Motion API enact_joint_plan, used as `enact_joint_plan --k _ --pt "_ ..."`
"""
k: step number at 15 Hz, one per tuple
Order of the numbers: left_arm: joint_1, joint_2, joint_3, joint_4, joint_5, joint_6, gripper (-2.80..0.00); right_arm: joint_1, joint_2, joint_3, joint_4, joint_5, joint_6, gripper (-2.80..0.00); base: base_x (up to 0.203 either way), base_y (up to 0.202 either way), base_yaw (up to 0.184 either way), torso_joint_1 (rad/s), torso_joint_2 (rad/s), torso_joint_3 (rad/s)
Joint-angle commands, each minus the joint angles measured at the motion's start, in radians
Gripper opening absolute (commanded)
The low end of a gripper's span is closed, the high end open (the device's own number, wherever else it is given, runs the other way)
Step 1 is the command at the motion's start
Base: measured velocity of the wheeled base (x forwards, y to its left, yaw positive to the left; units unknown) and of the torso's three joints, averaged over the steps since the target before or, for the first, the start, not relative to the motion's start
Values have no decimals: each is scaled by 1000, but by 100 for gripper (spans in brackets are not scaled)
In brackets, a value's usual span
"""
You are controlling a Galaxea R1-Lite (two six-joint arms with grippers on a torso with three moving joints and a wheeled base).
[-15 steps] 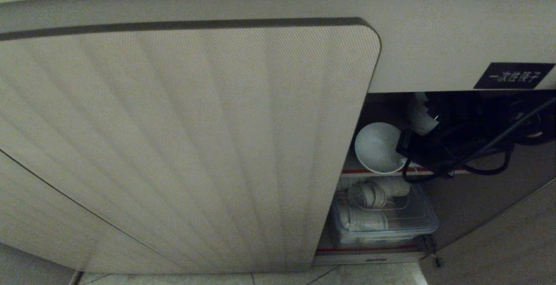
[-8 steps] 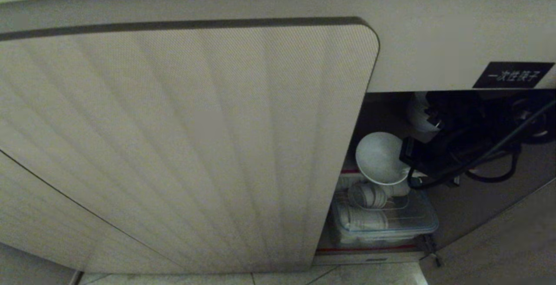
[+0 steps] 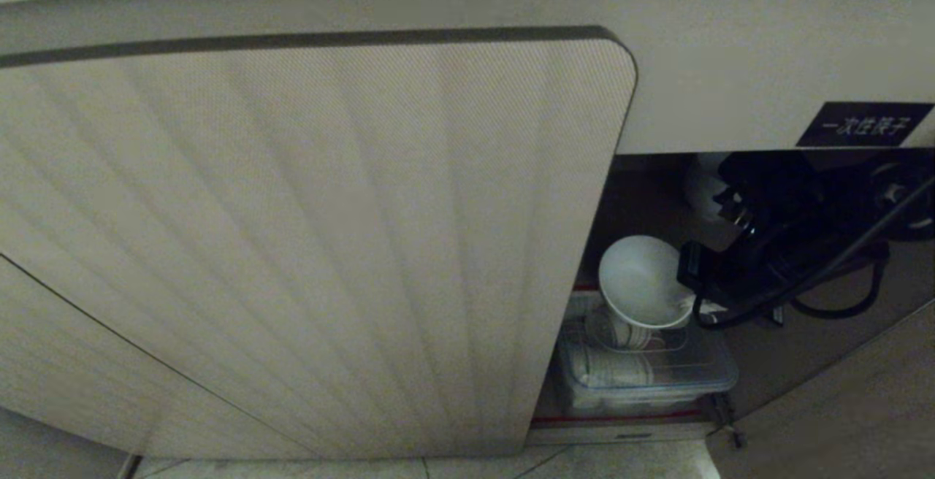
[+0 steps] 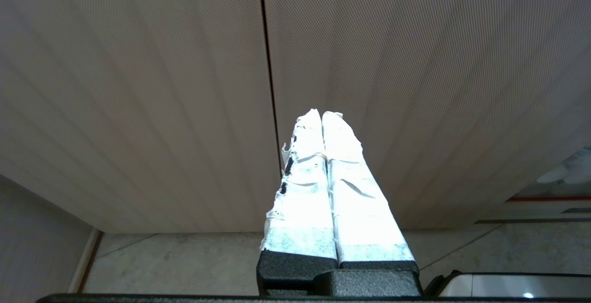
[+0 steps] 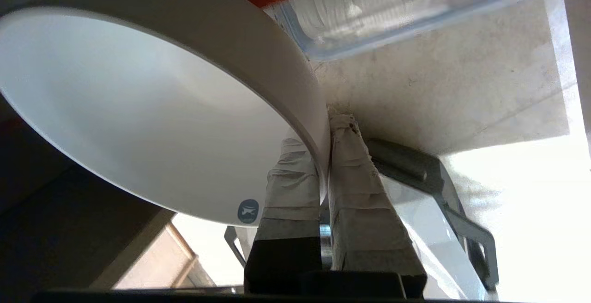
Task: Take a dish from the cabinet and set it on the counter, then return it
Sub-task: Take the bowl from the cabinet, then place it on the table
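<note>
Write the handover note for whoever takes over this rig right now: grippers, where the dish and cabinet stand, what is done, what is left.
Right gripper: shut on the rim of the white bowl, one finger inside, one outside.
Left gripper: shut, empty, parked facing the ribbed door.
Bowl: tilted, held in the cabinet opening in front of the red-edged shelf, above a clear bin of stacked dishes.
Done: bowl gripped.
Left: bring it fully out, set it on the counter, then return it to the cabinet.
</note>
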State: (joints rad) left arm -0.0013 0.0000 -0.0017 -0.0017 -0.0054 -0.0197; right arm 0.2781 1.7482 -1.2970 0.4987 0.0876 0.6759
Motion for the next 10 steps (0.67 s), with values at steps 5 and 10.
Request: enact_joint_plan --k 5,10 --pt "0 0 0 0 -1 0 -280 3 -50 1 59 29 2 -280 0 0 0 0 0 0" --pt "0 0 0 -1 -1 0 -280 32 -94 40 91 29 1 -280 0 0 0 0 0 0"
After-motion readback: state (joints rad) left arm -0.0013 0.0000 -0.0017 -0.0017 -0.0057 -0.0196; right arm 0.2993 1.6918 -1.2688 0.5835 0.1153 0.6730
